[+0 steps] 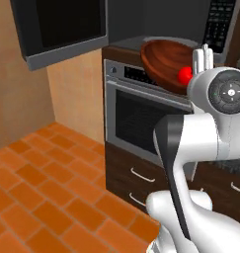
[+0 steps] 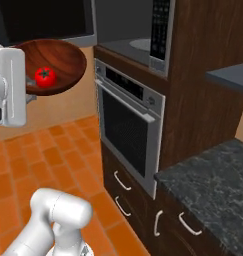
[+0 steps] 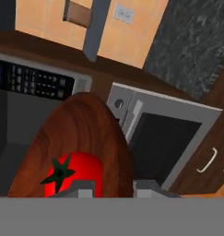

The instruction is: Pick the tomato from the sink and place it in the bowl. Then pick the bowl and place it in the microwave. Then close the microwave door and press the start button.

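The wooden bowl (image 1: 163, 62) (image 2: 58, 57) (image 3: 81, 133) hangs tilted in the air in front of the microwave's open cavity (image 1: 156, 17) (image 2: 123, 20). The red tomato (image 1: 185, 74) (image 2: 45, 76) (image 3: 81, 173) lies inside it, close to the held edge. My gripper (image 1: 203, 55) (image 3: 114, 188) is shut on the bowl's rim beside the tomato. The microwave door (image 1: 62, 24) (image 2: 43, 20) stands swung open to the left, above the bowl. On the right of the cavity sits the button panel (image 1: 218, 24) (image 2: 160, 30) (image 3: 35, 80).
A steel-trimmed oven (image 1: 141, 118) (image 2: 128, 125) (image 3: 164, 138) sits right below the microwave, with drawers (image 1: 141, 175) (image 2: 120, 182) under it. To the right are a wooden cabinet column (image 2: 203, 100) and a dark stone counter (image 2: 213, 175). Orange tiled floor (image 1: 42, 197) spreads left.
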